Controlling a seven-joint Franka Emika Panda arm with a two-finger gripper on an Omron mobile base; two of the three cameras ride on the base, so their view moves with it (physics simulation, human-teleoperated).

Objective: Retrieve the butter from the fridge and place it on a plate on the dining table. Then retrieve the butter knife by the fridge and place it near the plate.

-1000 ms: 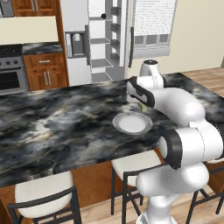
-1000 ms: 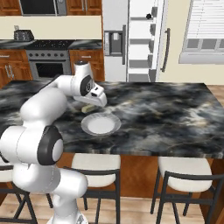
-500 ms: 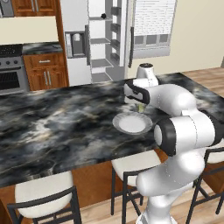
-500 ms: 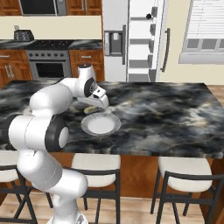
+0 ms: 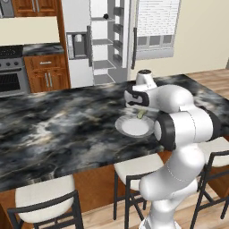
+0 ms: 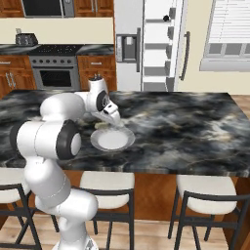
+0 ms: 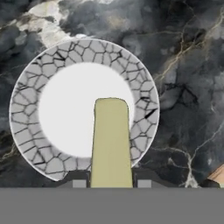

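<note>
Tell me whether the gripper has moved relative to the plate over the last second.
Yes. The gripper, shut on the butter, has shifted slightly toward the plate; in the left base view it now hangs over the plate's rim, while the plate has stayed put on the dining table.

Two cameras sit behind the arm and look forward and down over the dining table (image 5: 53, 129) — the left base view from the arm's left, with the arm rising at its lower right, the right base view from the arm's right, with the arm at its lower left. Both take in the same marbled top, the plate (image 5: 134, 127) on it and the fridge (image 6: 156, 44) beyond. The hand view looks from close above, almost straight down along the gripper (image 7: 111, 181) — onto that same plate, which spans much of the picture.
</note>
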